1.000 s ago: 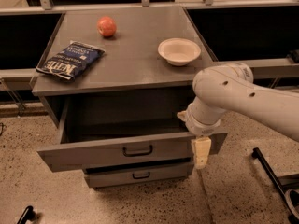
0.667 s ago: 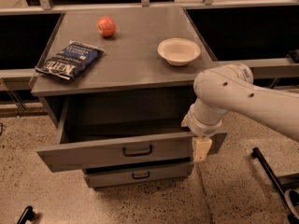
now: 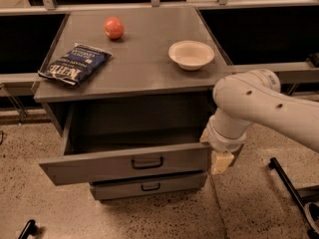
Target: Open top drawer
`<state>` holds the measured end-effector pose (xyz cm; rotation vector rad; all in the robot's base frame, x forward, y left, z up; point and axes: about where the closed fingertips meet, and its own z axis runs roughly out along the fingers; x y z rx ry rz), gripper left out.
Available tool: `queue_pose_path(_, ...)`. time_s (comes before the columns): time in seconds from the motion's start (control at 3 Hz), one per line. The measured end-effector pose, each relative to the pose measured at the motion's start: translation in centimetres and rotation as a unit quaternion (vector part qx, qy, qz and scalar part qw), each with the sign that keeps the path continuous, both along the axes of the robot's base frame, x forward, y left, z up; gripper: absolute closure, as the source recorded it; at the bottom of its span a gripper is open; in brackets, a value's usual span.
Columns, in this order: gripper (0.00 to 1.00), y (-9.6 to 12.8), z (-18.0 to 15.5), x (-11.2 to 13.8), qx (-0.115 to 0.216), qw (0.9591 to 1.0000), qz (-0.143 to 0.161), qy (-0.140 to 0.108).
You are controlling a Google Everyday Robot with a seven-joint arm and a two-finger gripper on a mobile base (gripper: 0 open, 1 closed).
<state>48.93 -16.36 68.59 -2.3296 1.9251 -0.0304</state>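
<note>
Since the earlier frames little has shifted: the tool (image 3: 221, 162) has edged slightly to the right along with the arm's wrist, while the top drawer (image 3: 124, 164) stays pulled out at the same place and the things above it lie as they did.

The tool hangs pointing down from the white arm (image 3: 249, 103), which reaches in from the right side of the view. It sits at the right end of the top drawer's front, just beside the corner; whether it touches the metal I cannot tell. Only its pale lower part shows under the wrist, and I cannot tell whether the tool is released or clenched.

The top drawer stands open, its grey front well forward of the cabinet and its deep grey interior showing behind it. Its small black handle (image 3: 147, 162) is in the middle of the front, well apart from the tool. Below it a lower drawer (image 3: 119, 190) with a like handle sits further back, its front partly under the open one.

On the grey tabletop (image 3: 149, 68) above, a pale bowl (image 3: 191, 54) stands near the right edge, a red apple (image 3: 114, 28) lies toward the back, and a dark blue bag of chips (image 3: 75, 63) lies flat at the left. The cabinet stands on a speckled floor (image 3: 164, 218).
</note>
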Motion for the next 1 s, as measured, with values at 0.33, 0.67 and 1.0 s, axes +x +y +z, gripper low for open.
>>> queue_pose_path(0.33, 0.40, -1.3, 0.8, -2.7, -0.008, 0.9998, -0.005, 0.015)
queue_pose_path(0.67, 0.44, -2.4, 1.1, -5.6, -0.006, 0.9992, -0.017, 0.034)
queue_pose_path(1.0, 0.50, -2.4, 1.4, -7.7, 0.002, 0.9987, -0.014, 0.048)
